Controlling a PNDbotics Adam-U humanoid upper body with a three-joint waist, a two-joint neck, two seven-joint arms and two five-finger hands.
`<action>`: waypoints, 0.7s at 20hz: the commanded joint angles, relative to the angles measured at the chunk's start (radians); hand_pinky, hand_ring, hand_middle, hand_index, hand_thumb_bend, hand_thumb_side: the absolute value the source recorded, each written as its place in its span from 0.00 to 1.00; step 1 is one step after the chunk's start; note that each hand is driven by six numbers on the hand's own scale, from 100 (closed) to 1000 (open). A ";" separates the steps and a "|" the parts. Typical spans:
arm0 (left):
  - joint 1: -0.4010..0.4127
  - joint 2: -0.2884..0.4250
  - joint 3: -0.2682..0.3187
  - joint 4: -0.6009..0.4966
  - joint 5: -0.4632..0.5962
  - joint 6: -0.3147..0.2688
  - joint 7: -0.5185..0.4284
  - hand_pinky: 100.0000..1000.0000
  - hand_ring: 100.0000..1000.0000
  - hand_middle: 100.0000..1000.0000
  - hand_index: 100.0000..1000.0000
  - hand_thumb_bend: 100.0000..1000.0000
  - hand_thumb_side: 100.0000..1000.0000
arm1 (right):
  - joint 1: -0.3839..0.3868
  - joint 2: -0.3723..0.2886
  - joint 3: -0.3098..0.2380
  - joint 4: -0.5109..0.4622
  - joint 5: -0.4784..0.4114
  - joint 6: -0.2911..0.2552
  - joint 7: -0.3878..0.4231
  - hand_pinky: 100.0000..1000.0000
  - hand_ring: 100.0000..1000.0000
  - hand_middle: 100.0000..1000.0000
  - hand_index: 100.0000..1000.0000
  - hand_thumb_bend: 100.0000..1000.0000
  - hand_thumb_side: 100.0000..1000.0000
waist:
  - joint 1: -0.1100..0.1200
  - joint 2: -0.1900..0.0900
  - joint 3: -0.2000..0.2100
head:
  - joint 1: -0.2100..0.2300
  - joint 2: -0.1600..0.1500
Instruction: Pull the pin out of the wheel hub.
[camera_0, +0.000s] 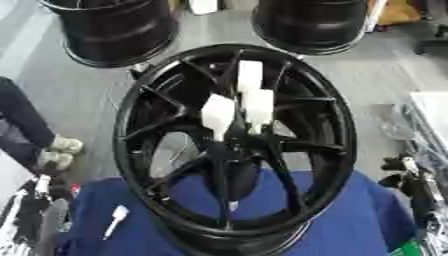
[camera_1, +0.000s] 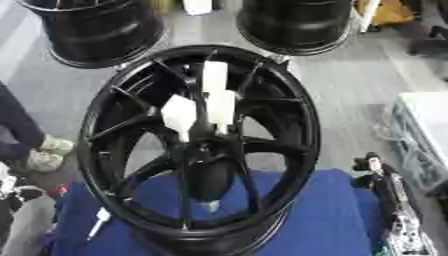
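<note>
The white pins (camera_0: 218, 114) stand upright at the wheel hub (camera_0: 234, 150), above and left of my right hand (camera_0: 418, 182); I cannot tell its fingers.

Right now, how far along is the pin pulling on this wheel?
Done: one white pin lies loose on the blue cloth, apparently already out. In hand: nothing; the left hand at the lower left and the right hand at the right edge are both clear of the wheel. Left: three white pins are still stuck in around the hub.
</note>
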 joint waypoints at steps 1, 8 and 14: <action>-0.002 0.016 0.002 -0.016 -0.002 -0.002 -0.002 0.71 0.45 0.50 0.68 0.54 0.62 | -0.006 -0.018 -0.010 -0.017 -0.007 -0.002 -0.011 0.57 0.43 0.54 0.64 0.00 0.86 | -0.001 -0.016 0.003 | -0.002 0.004; 0.003 0.015 0.003 -0.005 0.006 -0.003 0.002 0.71 0.45 0.50 0.68 0.55 0.61 | -0.023 -0.089 -0.098 -0.150 0.043 -0.017 -0.049 0.58 0.43 0.55 0.65 0.00 0.63 | -0.004 -0.023 -0.001 | -0.007 0.002; 0.009 0.027 0.004 -0.014 0.018 0.002 0.001 0.71 0.45 0.50 0.68 0.55 0.61 | -0.187 -0.406 -0.116 -0.226 0.032 -0.051 -0.020 0.60 0.45 0.57 0.68 0.00 0.37 | -0.026 -0.031 0.002 | -0.021 -0.012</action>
